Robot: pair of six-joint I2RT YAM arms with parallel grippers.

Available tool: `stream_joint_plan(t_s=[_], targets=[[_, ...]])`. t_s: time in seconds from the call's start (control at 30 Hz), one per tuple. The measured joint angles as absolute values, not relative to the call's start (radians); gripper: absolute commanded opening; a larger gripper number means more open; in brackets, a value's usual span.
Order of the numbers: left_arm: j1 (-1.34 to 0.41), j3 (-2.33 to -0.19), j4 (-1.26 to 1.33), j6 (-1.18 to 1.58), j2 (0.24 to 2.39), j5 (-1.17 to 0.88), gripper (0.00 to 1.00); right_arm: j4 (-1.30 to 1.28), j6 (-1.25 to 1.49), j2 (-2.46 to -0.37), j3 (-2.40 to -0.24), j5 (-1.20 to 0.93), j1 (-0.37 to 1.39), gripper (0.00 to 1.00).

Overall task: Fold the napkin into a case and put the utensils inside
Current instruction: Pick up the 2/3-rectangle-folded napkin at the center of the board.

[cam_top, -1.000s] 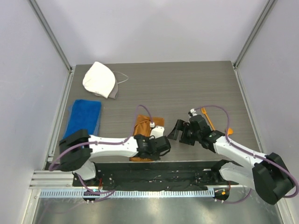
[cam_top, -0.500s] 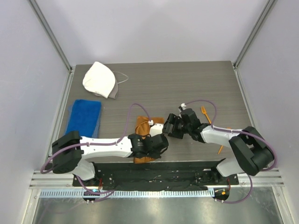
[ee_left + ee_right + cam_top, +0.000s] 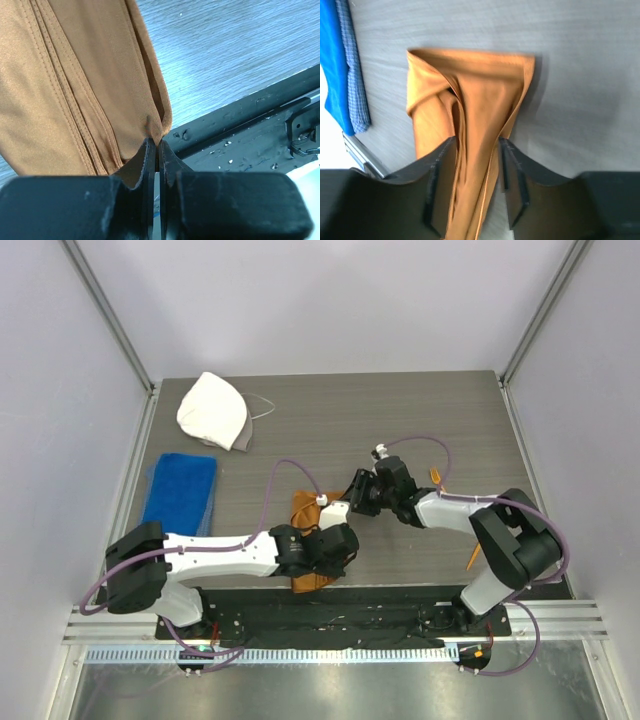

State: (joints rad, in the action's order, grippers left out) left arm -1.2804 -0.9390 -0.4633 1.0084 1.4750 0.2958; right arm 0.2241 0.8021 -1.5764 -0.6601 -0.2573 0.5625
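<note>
Napkin lies on the desk as a narrow strip, its long axis running from the near edge to the far. Left tool is clenched on a fold at its near end. The right tool straddles the far part, jaws half apart; I cannot tell if it grips. Fork lies further right.

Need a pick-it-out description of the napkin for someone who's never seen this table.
On the grey wood-grain table, look at the middle of the near edge. The shiny rust-orange cloth napkin lies there, folded into a narrow creased strip. The other fabrics, a blue towel and a white rounded cloth cap, sit far left; only this one is orange.
</note>
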Motion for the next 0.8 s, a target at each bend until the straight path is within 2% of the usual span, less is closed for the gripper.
stream_joint_plan(t_s=[0.17,0.33,0.43,0.63,0.8], targets=[[-1.278,-0.939,-0.453,1.004,1.475,0.287,0.06,0.239,0.773,-1.64,-0.721,-0.261,0.552,0.43],[-1.273,-0.944,-0.452,0.99,1.475,0.287,0.06,0.211,0.748,-1.675,-0.731,-0.252,0.546,0.62],[-1.267,-0.944,-0.453,0.988,1.475,0.286,0.06,0.189,0.73,-1.649,-0.73,-0.235,0.546,0.67],[-1.256,-0.944,-0.452,0.988,1.475,0.272,0.06,0.165,0.724,-1.594,-0.694,-0.229,0.546,0.66],[-1.254,-0.944,-0.452,0.988,1.475,0.262,0.06,0.205,0.736,-1.616,-0.685,-0.253,0.546,0.61]])
